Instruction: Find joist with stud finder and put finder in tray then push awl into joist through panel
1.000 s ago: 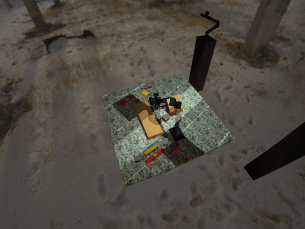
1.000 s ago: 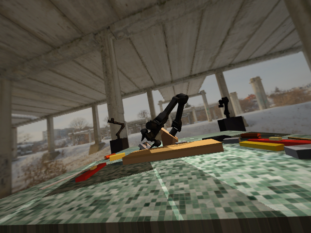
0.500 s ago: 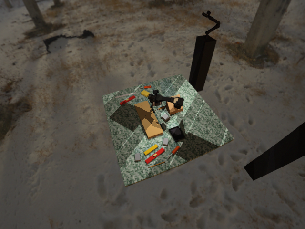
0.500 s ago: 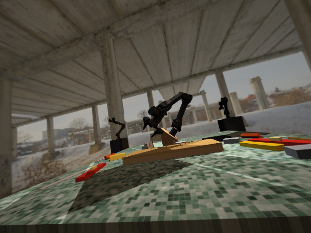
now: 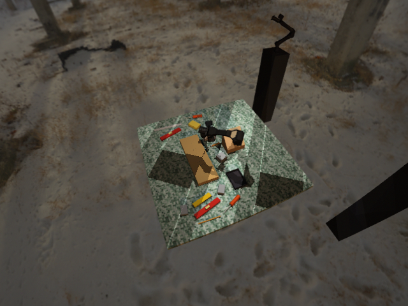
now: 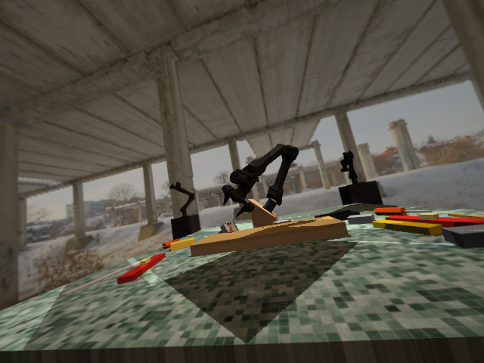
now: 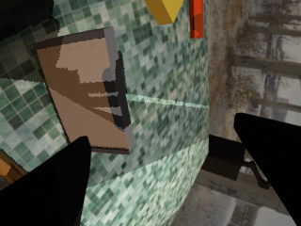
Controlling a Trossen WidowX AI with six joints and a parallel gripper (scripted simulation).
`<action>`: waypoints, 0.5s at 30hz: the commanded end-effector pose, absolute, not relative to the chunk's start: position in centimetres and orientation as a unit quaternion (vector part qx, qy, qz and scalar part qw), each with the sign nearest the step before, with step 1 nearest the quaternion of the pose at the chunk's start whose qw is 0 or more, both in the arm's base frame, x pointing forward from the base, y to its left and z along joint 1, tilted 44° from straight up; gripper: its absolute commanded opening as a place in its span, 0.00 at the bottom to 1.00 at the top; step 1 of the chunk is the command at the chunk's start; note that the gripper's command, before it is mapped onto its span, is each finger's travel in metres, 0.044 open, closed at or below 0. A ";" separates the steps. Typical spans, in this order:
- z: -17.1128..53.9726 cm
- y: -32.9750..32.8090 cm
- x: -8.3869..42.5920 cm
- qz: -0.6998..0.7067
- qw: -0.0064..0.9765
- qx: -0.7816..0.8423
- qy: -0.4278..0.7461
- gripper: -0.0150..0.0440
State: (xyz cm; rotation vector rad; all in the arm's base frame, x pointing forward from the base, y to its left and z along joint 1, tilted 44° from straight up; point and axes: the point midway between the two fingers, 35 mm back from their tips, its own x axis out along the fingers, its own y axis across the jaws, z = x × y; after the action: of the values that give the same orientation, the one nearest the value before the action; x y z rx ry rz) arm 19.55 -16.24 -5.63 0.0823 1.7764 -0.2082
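Note:
The tan floor panel (image 5: 191,151) (image 6: 273,239) lies across the middle of the table. My gripper (image 5: 204,145) (image 6: 231,209) (image 7: 165,132) is open and empty, above the table behind the panel. A block with a tan face and grey edges (image 6: 231,227) (image 7: 80,94), likely the stud finder, rests below the fingers; the arm partly hides it in the top view. The black tray (image 5: 235,178) lies beyond the panel. A slim orange thing (image 5: 215,145), possibly the awl, lies between panel and wedge block; I cannot tell surely. No hole is discernible.
A tan wedge block (image 5: 230,146) (image 6: 261,215) stands near the arm's base. A grey box (image 5: 221,155) is beside the panel. Red levels (image 5: 199,212) (image 5: 164,136), yellow blocks (image 5: 201,199) (image 5: 194,124) and an orange-handled tool (image 5: 234,200) lie around the panel.

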 end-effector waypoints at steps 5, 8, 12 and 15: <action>-5.8 -16.1 19.5 -0.084 0.624 0.037 0.776 1.00; -6.7 -16.5 19.3 0.016 0.619 0.017 0.785 1.00; -8.3 -17.0 19.1 0.189 0.618 -0.014 0.763 1.00; -9.5 -17.4 18.8 0.307 0.625 -0.031 0.717 1.00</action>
State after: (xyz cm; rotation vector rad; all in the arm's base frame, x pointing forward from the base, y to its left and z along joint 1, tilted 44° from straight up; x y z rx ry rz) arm 19.02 -16.71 -7.53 -0.0057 1.7933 0.2683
